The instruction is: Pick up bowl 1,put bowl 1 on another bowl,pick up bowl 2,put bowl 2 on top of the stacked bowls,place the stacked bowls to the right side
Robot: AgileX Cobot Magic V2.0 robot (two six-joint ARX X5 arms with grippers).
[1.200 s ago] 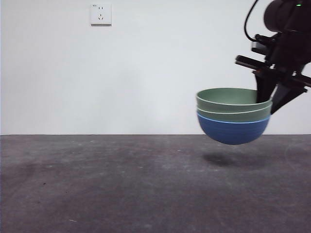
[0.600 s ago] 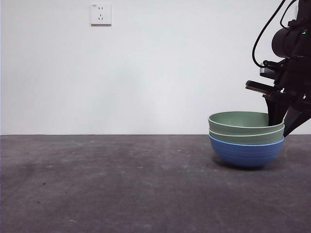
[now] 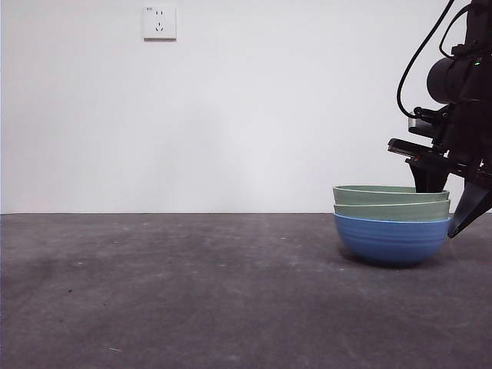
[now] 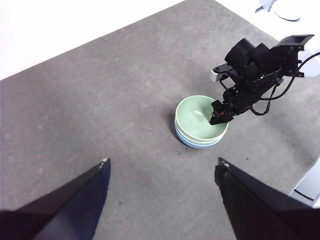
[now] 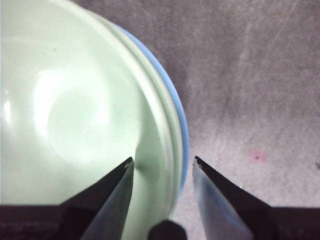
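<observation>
stacked bowls (image 3: 392, 227) rim between right gripper (image 5: 162, 167) fingers (image 5: 117, 192)

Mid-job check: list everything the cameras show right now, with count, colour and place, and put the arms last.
the stacked bowls: one stack of three nested bowls, resting on the table at the right side of the front view.
pale green bowls: two, nested in the upper part of the stack.
another bowl: one, blue with faint ridges, at the bottom of the stack, on the table.
table: one, dark grey.
wall socket: one, white, high on the white wall behind.
right gripper: black, jaws open, straddling the stack's rim, one jaw inside the top bowl and one outside.
left gripper: black, jaws open, raised well away from the stack, holding nothing.
</observation>
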